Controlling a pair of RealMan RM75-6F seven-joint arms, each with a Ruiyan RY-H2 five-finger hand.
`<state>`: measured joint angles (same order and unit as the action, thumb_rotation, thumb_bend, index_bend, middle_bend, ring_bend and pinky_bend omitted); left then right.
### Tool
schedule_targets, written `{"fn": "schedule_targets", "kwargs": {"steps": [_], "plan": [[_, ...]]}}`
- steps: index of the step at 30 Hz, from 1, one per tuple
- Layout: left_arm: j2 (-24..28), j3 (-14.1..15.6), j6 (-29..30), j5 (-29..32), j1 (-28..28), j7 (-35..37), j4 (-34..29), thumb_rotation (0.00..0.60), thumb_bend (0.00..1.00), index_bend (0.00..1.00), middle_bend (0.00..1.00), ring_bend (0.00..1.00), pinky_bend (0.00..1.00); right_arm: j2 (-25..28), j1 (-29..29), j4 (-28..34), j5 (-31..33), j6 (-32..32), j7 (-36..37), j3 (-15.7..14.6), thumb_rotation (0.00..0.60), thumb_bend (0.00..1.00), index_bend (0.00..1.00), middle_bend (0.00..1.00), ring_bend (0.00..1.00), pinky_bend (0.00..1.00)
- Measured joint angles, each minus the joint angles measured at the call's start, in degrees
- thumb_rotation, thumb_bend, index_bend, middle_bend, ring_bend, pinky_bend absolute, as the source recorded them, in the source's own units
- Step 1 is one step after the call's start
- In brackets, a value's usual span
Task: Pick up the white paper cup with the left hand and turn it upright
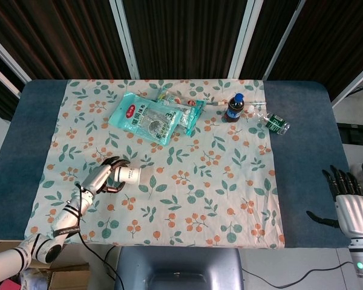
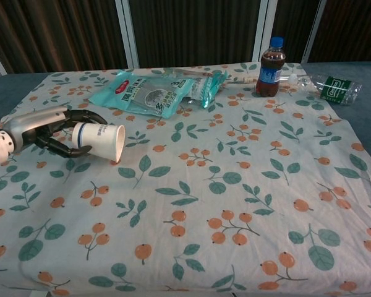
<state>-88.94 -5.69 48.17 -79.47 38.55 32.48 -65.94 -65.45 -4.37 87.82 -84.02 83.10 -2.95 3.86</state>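
Note:
The white paper cup (image 1: 130,175) (image 2: 101,138) lies sideways at the left of the floral cloth, its open mouth facing right. In the chest view its rim is at or just above the cloth. My left hand (image 1: 104,177) (image 2: 44,129) holds it from the left, dark fingers (image 2: 80,117) curled around its base end. My right hand (image 1: 353,205) is off the table's right edge, low in the head view, fingers spread and holding nothing. The chest view does not show it.
Teal snack bags (image 1: 146,116) (image 2: 151,93) lie at the back centre. A cola bottle (image 1: 234,107) (image 2: 271,67) stands at the back right. Beside it a clear plastic bottle (image 1: 273,122) (image 2: 326,85) lies on its side. The blue table (image 1: 308,151) shows around the cloth.

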Motion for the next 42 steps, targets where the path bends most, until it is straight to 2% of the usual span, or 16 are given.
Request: {"fn": "schedule_targets", "kwargs": {"steps": [2,6,11,14,18,21,28,31,34,42], "plan": [[-0.97,0.76,-1.02,-1.58,0.0,2.15,1.98,0.6,0.46,0.0,0.01,0.0,0.0,-0.01,0.04,-0.08,0.1,-0.01,0.14,0.0,0.468,0.0,0.0,0.0,0.0,0.0],[-1.46,1.91,-1.7,-2.89,0.13,3.27,3.66,0.6,0.46,0.0,0.0,0.0,0.0,-0.14,0.07,-0.36,0.19,-0.04,0.38,-0.01,0.468,0.0,0.0,0.0,0.0,0.0],[-0.24,2.49,-0.65,-3.59,-0.09,0.75,3.21,0.6,0.43,0.0,0.0,0.0,0.0,-0.08,0.21,-0.54,0.13,0.33,0.73,0.06,0.469,0.0,0.0,0.0,0.0,0.0],[1.14,2.87,0.55,-4.15,-0.34,-3.27,2.11,0.6,0.43,0.0,0.0,0.0,0.0,0.0,0.27,-0.64,0.18,0.48,0.88,0.15,0.469,0.0,0.0,0.0,0.0,0.0],[3.53,3.16,2.62,-4.62,-0.8,-12.1,-0.84,0.6,0.4,0.0,0.0,0.0,0.0,0.0,0.17,-0.58,0.13,0.48,0.92,0.24,0.469,0.0,0.0,0.0,0.0,0.0],[5.27,3.25,4.56,-4.88,-1.21,-21.59,-4.09,0.6,0.39,0.0,0.0,0.0,0.0,-0.08,0.02,-0.4,-0.01,0.34,0.61,0.22,0.469,0.0,0.0,0.0,0.0,0.0],[6.9,3.37,8.68,-5.5,-1.7,-49.71,-10.96,0.6,0.36,0.0,0.0,0.0,0.0,0.2,0.04,0.2,-0.94,0.96,0.07,0.03,0.469,0.0,0.0,0.0,0.0,0.0],[6.67,3.1,8.81,-4.54,-1.38,-59.6,-13.11,0.6,0.36,0.0,0.0,0.0,0.0,0.81,0.23,0.65,-1.94,1.61,-0.43,-0.29,0.469,0.0,0.0,0.0,0.0,0.0],[6.11,2.43,7.31,-1.62,-0.53,-65.44,-14.76,0.6,0.36,0.0,0.0,0.0,0.0,1.35,0.5,1.25,-3.3,2.51,-1.39,-0.79,0.471,0.0,0.0,0.0,0.0,0.0],[3.86,0.67,2.18,7.14,2.25,-70.56,-14.93,0.6,0.36,0.0,0.0,0.0,0.0,0.75,0.51,1.41,-3.21,2.17,-2.13,-1.04,0.47,0.0,0.0,0.0,0.0,0.0]]}}
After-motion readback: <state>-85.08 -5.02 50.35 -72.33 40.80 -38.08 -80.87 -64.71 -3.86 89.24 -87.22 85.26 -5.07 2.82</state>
